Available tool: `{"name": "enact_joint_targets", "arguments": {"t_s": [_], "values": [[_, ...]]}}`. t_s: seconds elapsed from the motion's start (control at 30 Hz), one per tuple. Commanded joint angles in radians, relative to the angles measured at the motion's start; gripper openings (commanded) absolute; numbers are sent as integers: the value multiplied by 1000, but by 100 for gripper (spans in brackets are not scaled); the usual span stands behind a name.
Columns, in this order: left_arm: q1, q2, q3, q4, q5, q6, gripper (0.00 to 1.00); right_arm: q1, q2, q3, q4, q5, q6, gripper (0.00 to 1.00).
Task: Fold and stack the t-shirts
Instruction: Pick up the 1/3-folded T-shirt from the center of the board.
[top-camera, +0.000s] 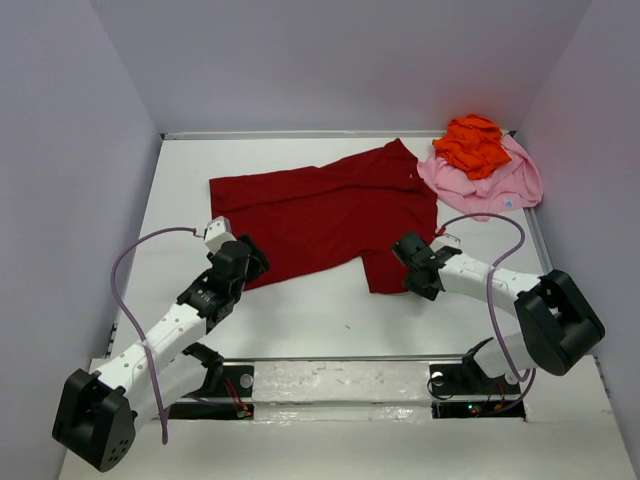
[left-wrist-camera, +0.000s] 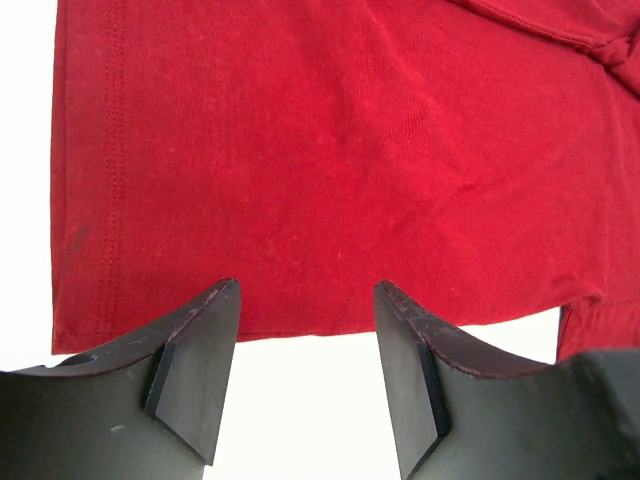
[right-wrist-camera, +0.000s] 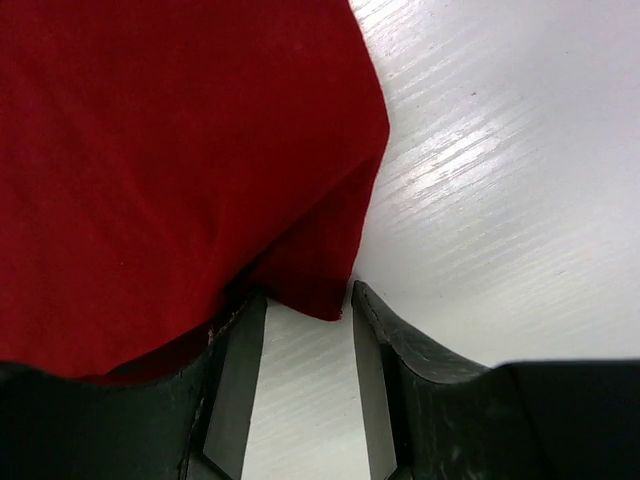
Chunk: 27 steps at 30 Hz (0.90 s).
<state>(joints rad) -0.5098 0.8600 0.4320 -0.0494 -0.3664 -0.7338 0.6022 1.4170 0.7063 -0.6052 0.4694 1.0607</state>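
The dark red t-shirt (top-camera: 320, 215) lies spread flat in the middle of the white table, collar toward the far right. My left gripper (top-camera: 255, 260) sits at its near-left hem. In the left wrist view the left gripper (left-wrist-camera: 305, 300) is open, with bare table between the fingers and the red shirt's (left-wrist-camera: 330, 150) hem just past the tips. My right gripper (top-camera: 403, 252) is at the shirt's near-right corner. It (right-wrist-camera: 305, 300) is open, and the red cloth's (right-wrist-camera: 150, 150) corner lies at the mouth of the jaws and runs beneath the left finger (right-wrist-camera: 235, 390).
The bright orange t-shirt (top-camera: 472, 145) lies crumpled on the light pink t-shirt (top-camera: 495, 185) at the far right corner. Lilac walls close in the table (top-camera: 330, 310) on three sides. A metal strip runs along the near edge by the arm bases.
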Motion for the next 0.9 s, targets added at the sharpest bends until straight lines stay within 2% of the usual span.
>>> {"name": "enact_joint_targets", "arguments": {"t_s": [0.0,0.1,0.27,0.37,0.5,0.67,0.87], "values": [[-4,-16,-3,6,-9,13,65,2,36,-67,113,-72,47,45],[-4,-13,-4,6,-11,11,65,2,46,-59,114,-72,45,44],[-4,-7,4,6,-9,14,65,2,42,-65,137,-90,39,28],[-6,-9,4,3,-16,13,65,2,31,-76,153,-95,36,11],[-4,-7,4,0,-17,13,65,2,14,-93,169,-104,33,0],[-6,-12,-4,-4,-13,2,65,2,-7,-85,173,-135,-17,0],[-6,20,34,-85,-51,-85,65,2,-159,-28,151,-129,-151,0]]}}
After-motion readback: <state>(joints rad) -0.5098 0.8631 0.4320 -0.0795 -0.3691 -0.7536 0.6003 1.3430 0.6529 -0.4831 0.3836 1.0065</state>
